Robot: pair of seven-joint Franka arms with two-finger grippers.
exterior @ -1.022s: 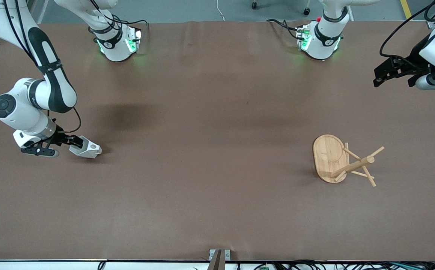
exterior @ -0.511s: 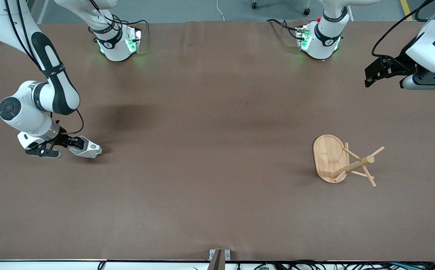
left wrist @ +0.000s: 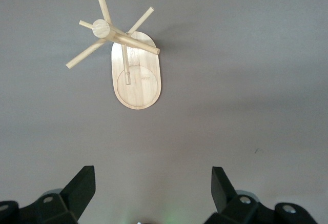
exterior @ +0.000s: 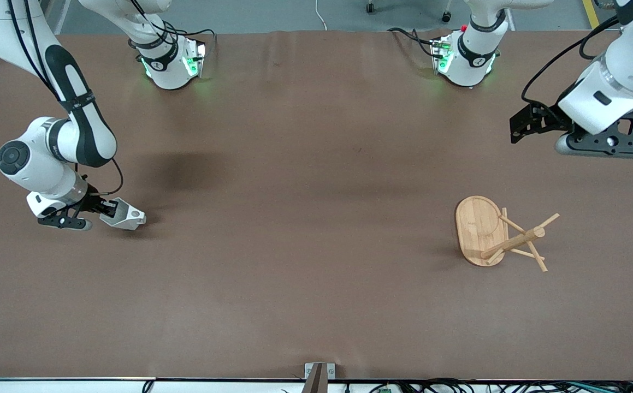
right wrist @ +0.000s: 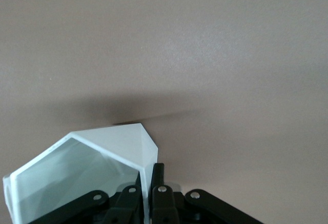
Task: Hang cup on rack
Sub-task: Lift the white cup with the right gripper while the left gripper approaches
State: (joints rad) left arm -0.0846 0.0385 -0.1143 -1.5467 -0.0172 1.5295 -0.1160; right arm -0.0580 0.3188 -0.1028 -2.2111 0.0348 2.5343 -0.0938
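Front view: right tool (exterior: 110, 208) clenched on the cup (exterior: 124, 216), lower left of frame, low over the desk (exterior: 305, 218). The rack (exterior: 499, 236) stands well apart at lower right, under the left arm's side. Cup no higher than a second ago.

Left wrist view: left tool (left wrist: 154, 193) open, now swung over the rack (left wrist: 134, 73).

Right wrist view: fingers (right wrist: 154, 183) pinch the cup (right wrist: 82, 178) wall.

Bare brown table (exterior: 305, 229) stretches between the small white faceted cup (exterior: 122, 219) at the right arm's end and the light bamboo mug rack (exterior: 499, 236) at the left arm's end. The rack's thin angled pegs (left wrist: 89, 55) probably crowd any close approach.
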